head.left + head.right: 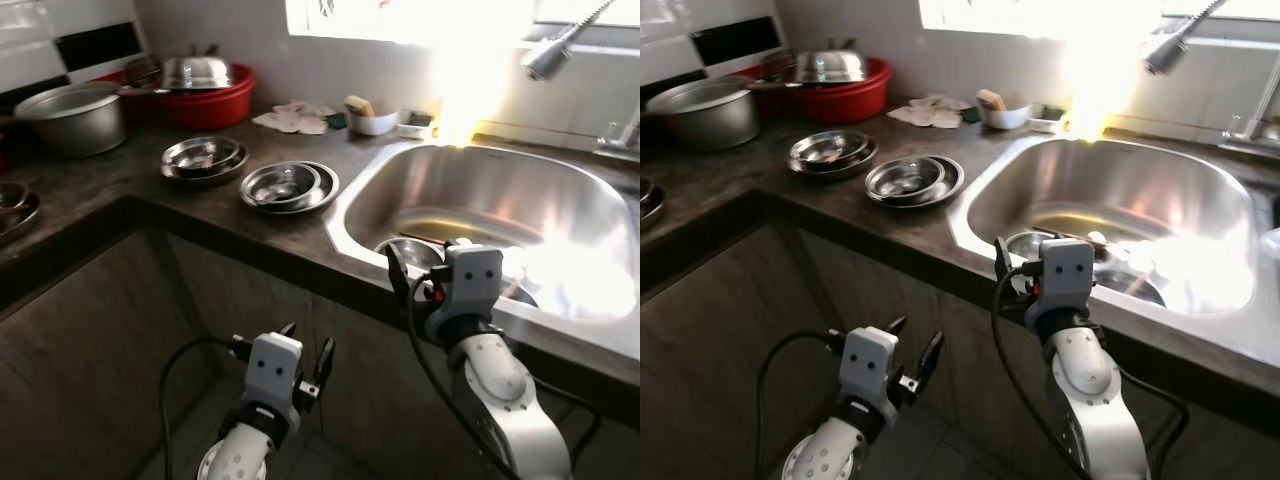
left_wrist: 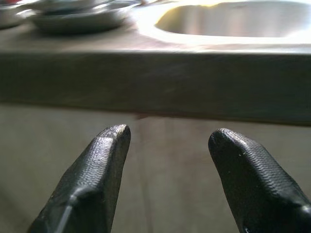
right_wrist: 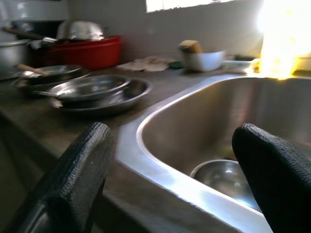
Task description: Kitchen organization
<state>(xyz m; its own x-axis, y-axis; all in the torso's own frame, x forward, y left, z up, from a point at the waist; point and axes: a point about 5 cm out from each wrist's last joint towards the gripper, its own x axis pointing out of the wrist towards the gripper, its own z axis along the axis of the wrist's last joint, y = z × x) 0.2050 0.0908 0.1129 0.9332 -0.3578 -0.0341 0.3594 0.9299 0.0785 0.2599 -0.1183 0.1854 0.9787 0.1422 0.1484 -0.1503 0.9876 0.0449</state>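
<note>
A: Which step is this?

B: The approach, I'd say. The right gripper (image 3: 170, 160) hovers at the sink (image 1: 560, 190) rim, lower centre of frame, fingers spread wide, holding nothing. A steel bowl (image 3: 226, 179) lies in the basin just beyond.

A: And the left gripper (image 2: 167, 145)?

B: Low, below the counter (image 1: 200, 205) edge, wide apart too, empty.

A: Next move?

B: Probably reaching over the rim and down onto the bowl.
</note>
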